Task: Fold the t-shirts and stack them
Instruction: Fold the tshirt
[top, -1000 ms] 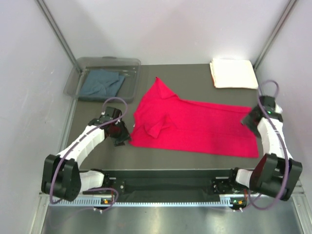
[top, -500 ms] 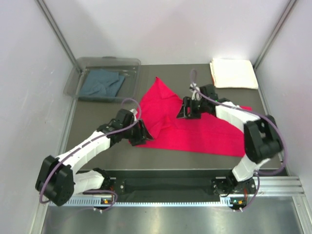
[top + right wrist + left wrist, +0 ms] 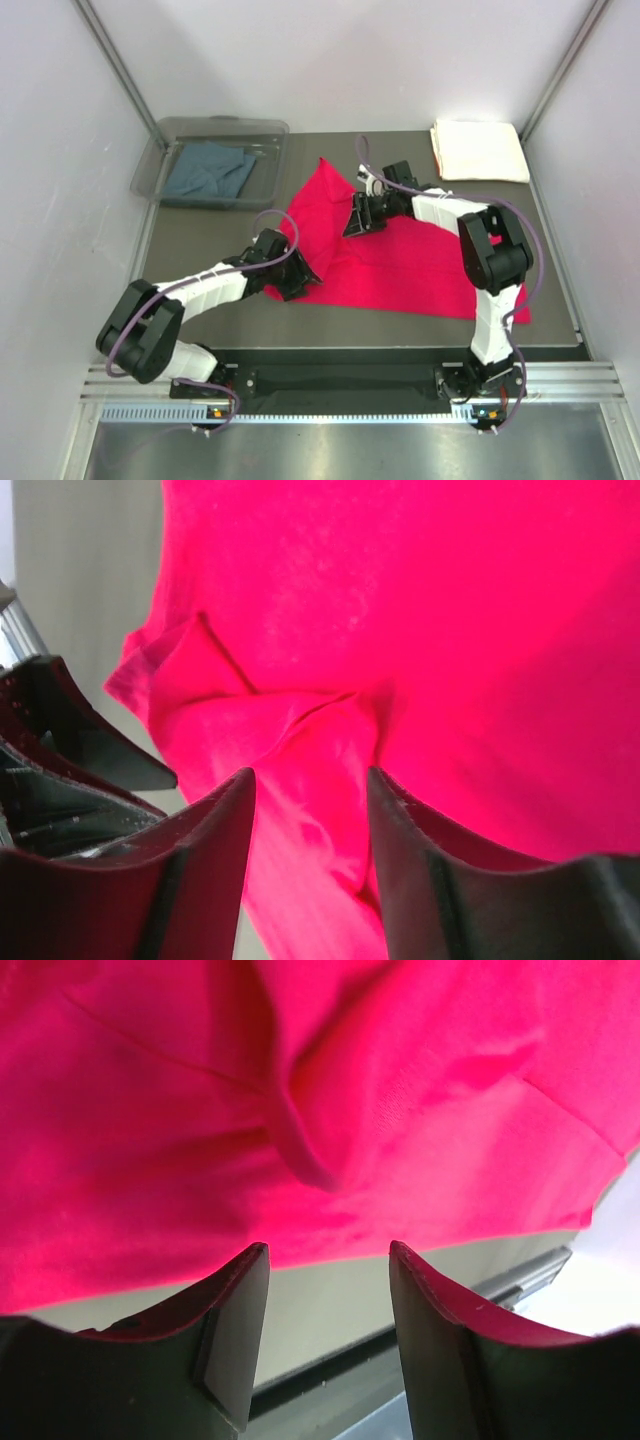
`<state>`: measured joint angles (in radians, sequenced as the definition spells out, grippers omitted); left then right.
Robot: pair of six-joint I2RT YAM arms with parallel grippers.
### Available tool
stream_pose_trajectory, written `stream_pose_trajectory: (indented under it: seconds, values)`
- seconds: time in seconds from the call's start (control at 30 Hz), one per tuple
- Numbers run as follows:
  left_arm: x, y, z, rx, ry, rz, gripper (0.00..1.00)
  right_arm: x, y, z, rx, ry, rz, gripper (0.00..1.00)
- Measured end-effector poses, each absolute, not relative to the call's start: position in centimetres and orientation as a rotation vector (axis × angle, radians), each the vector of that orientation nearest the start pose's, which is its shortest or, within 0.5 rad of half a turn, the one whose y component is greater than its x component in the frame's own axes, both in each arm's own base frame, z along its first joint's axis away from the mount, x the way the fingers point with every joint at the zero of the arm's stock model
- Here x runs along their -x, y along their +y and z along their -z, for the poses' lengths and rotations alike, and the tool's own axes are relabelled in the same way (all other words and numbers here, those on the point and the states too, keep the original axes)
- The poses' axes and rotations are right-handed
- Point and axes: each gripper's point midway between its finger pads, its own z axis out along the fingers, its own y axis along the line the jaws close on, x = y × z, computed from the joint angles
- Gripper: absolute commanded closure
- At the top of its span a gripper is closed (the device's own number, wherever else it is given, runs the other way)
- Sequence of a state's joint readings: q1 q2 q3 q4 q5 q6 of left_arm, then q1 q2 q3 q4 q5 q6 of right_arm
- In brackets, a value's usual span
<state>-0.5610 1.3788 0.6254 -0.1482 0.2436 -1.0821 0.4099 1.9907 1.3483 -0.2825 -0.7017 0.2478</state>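
The red shirt [image 3: 420, 265] lies spread over the middle of the table [image 3: 200, 240]. It is mostly flat, with one corner running to a point toward 11 o'clock and a rumpled patch on its 9 o'clock side.

The right end effector [image 3: 356, 220] is down on the shirt's far part, just toward 5 o'clock of that point. In its wrist view the fingers [image 3: 200, 860] stand partly apart with a raised fold of red cloth between them. Whether they pinch it I cannot tell.

The left end effector [image 3: 297, 272] sits at the shirt's 8 o'clock edge. Its wrist view shows the fingers [image 3: 235, 1320] wide, with bare table in the gap and the red hem just past the tips, so nothing is held.

The cream shirt [image 3: 480, 150], a neat folded rectangle, lies in the table's 1 o'clock corner, well apart from the red one. The blue-grey shirt [image 3: 208, 170] lies crumpled inside the clear bin [image 3: 220, 122] at 10 o'clock.
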Motion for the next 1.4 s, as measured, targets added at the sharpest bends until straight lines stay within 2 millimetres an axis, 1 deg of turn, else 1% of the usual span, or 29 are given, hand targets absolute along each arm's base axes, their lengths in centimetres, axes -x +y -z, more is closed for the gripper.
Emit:
stream_pose_trajectory:
  seconds: [0.1, 0.17, 0.3, 0.53, 0.57, 0.6, 0.63, 0.67, 0.7, 0.73, 0.77, 0.83, 0.87, 0.9, 1.07, 1.4]
  values:
    - [-23.3, -23.6, -4.3, 0.626, 2.661, 0.890, 0.44, -36.5, 29.2, -6.3, 0.526, 2.492, -1.152, 0.46]
    - [-23.5, -23.5, -3.9, 0.640, 2.667, 0.873, 0.44, -36.7, 29.4, -5.7, 0.528, 2.501, -1.163, 0.46]
    - [-24.2, -23.6, -3.4, 0.672, 2.657, 0.872, 0.47, -36.9, 29.7, -4.9, 0.530, 2.512, -1.186, 0.49]
    - [-25.9, -23.9, -3.4, 0.735, 2.618, 0.905, 0.51, -37.2, 30.2, -4.1, 0.538, 2.521, -1.217, 0.51]
    - [-26.2, -23.9, -3.4, 0.743, 2.613, 0.907, 0.53, -37.1, 30.3, -4.0, 0.540, 2.523, -1.223, 0.52]
    - [-26.5, -23.9, -3.3, 0.752, 2.608, 0.909, 0.55, -37.2, 30.5, -4.0, 0.543, 2.522, -1.225, 0.57]
    - [-26.9, -23.9, -3.3, 0.761, 2.603, 0.910, 0.58, -37.2, 30.6, -4.0, 0.546, 2.519, -1.226, 0.59]
    - [-27.2, -23.9, -3.3, 0.767, 2.599, 0.911, 0.67, -37.3, 30.8, -4.1, 0.551, 2.516, -1.228, 0.61]
    - [-27.6, -24.0, -3.2, 0.782, 2.595, 0.911, 0.75, -37.4, 30.9, -4.1, 0.553, 2.514, -1.230, 0.65]
    - [-27.9, -24.0, -3.2, 0.790, 2.593, 0.912, 0.80, -37.6, 31.1, -4.0, 0.557, 2.512, -1.230, 0.67]
    - [-28.2, -24.1, -3.2, 0.795, 2.589, 0.913, 0.88, -37.6, 31.2, -3.9, 0.558, 2.512, -1.231, 0.69]
    - [-28.8, -24.2, -3.4, 0.804, 2.579, 0.920, 0.99, -37.6, 31.3, -3.7, 0.554, 2.520, -1.231, 0.80]
    - [-29.0, -24.3, -3.6, 0.804, 2.573, 0.925, 1.00, -37.7, 31.3, -3.7, 0.550, 2.521, -1.233, 0.87]
    - [-29.4, -24.3, -3.9, 0.806, 2.564, 0.930, 1.00, -37.7, 31.3, -3.6, 0.548, 2.523, -1.232, 1.00]
    - [-31.0, -24.1, -5.1, 0.823, 2.516, 0.958, 1.00, -38.2, 31.1, -3.4, 0.511, 2.540, -1.188, 1.00]
    - [-34.0, -21.5, -6.4, 0.930, 2.441, 1.002, 1.00, -39.1, 29.8, -2.9, 0.432, 2.567, -1.035, 1.00]
